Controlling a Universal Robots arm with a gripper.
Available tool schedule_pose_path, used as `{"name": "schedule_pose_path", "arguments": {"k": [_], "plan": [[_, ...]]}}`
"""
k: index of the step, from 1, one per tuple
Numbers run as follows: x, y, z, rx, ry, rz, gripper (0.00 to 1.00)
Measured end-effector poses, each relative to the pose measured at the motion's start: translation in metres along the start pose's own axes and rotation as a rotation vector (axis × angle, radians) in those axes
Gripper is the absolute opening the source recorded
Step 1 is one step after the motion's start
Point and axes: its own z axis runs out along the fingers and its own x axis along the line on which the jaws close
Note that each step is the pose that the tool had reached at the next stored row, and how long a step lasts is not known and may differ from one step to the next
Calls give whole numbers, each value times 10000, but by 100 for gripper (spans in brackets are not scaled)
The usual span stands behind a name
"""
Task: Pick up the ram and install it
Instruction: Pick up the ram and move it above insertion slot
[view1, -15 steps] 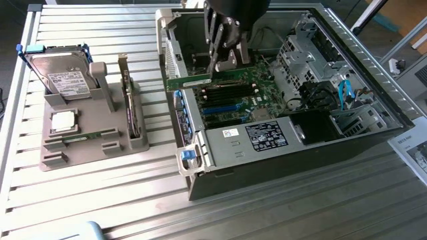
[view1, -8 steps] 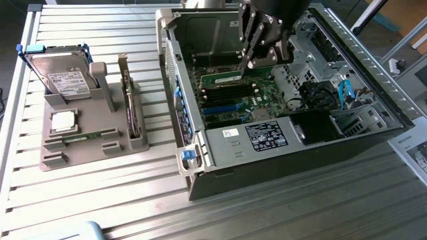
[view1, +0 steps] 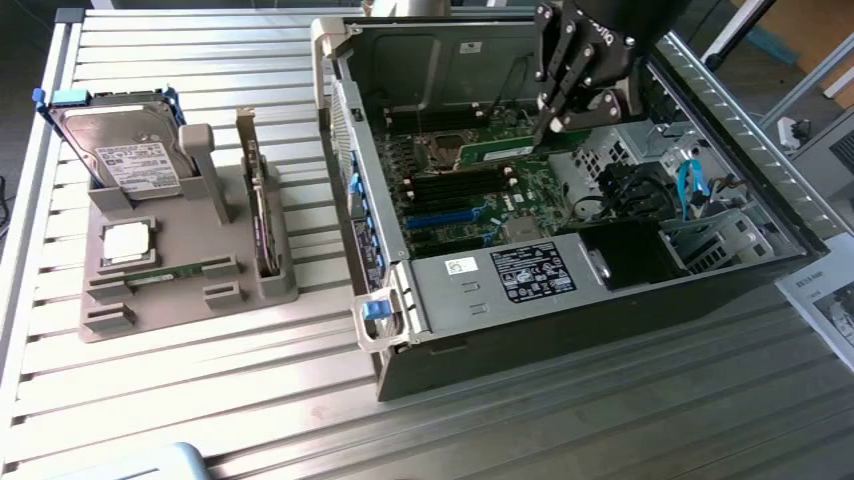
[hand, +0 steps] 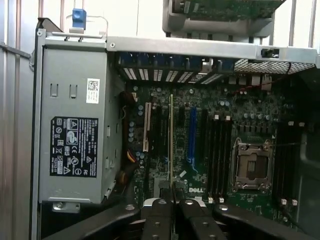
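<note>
The ram (view1: 494, 151) is a thin green stick held level above the motherboard (view1: 454, 195) inside the open computer case (view1: 400, 330). My gripper (view1: 550, 126) reaches down from above and is shut on the ram near its middle. In the wrist view the ram (hand: 171, 140) shows edge-on as a narrow line running out from between my fingers (hand: 159, 212), with my gripper (hand: 173, 200) clamped on it. It hangs over the board beside a blue slot (hand: 192, 135). The black memory slots (hand: 216, 155) and the processor socket (hand: 252, 167) lie further to one side.
A grey holder (view1: 160, 300) at the exterior view's left carries a hard drive (view1: 127, 150), an upright expansion card (view1: 260, 215), a square chip (view1: 127, 243) and another green stick (view1: 180, 272). The power supply (view1: 514, 275), blue cable (view1: 690, 185) and case walls crowd the board.
</note>
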Motion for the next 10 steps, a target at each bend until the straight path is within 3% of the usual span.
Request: {"name": "schedule_pose_path", "arguments": {"k": [6, 10], "plan": [[17, -303, -2, -3, -1, 0, 12], [35, -649, -5, -4, 0, 0, 12]]}}
